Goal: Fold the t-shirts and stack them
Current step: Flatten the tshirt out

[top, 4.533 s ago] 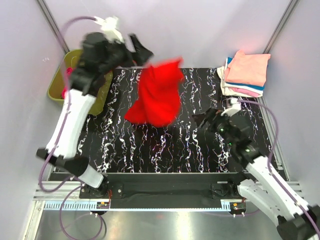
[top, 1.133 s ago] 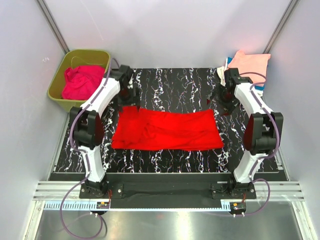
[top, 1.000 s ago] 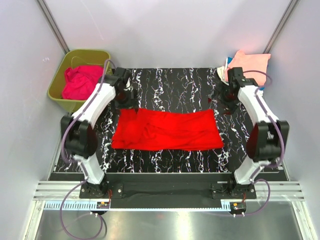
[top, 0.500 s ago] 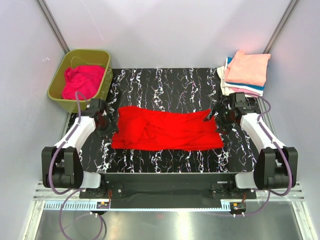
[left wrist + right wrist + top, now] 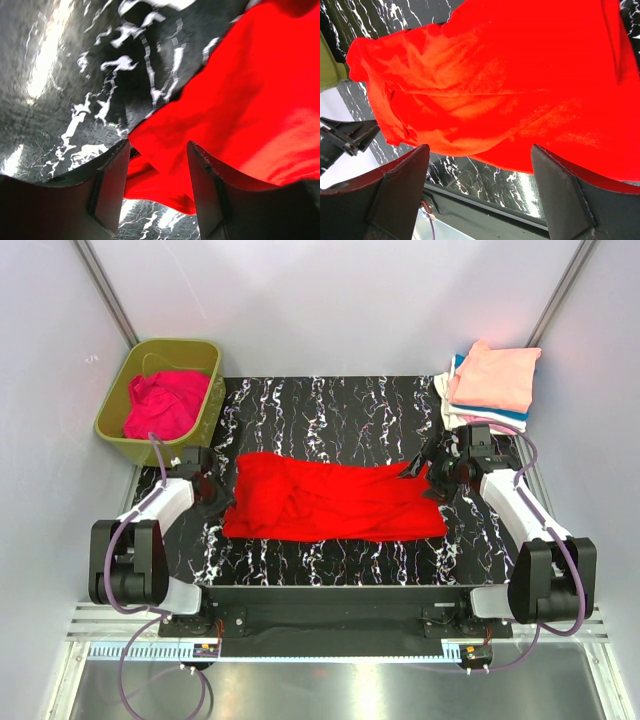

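**Flanking the red shirt, both hands down low**

The red shirt point(image 5: 335, 502) lay spread across the middle of the table point(image 5: 330, 405). Its long side ran along the near edge, and its left part was bunched into soft folds.

My left hand point(image 5: 218, 498) was low at the shirt's left end, close to the table's left edge. In my wrist view its fingers point(image 5: 112, 180) stood partly apart. The hem of the red cloth lay in the gap between them, loose on the table and not pinched. That hand had hold of nothing.

My right hand point(image 5: 424, 478) was at the shirt's far right corner. Its fingers point(image 5: 400, 172) were spread wide, with the cloth stretching away beyond them, and they gripped nothing. I could not tell whether the tips touched the cloth.

A pink shirt point(image 5: 165, 403) lay crumpled in the green tub point(image 5: 112, 418), which stood just off the table's far left corner. At the far right corner sat a pile of folded shirts point(image 5: 495, 385). A peach one was on top, with white, pink and blue edges showing beneath it.
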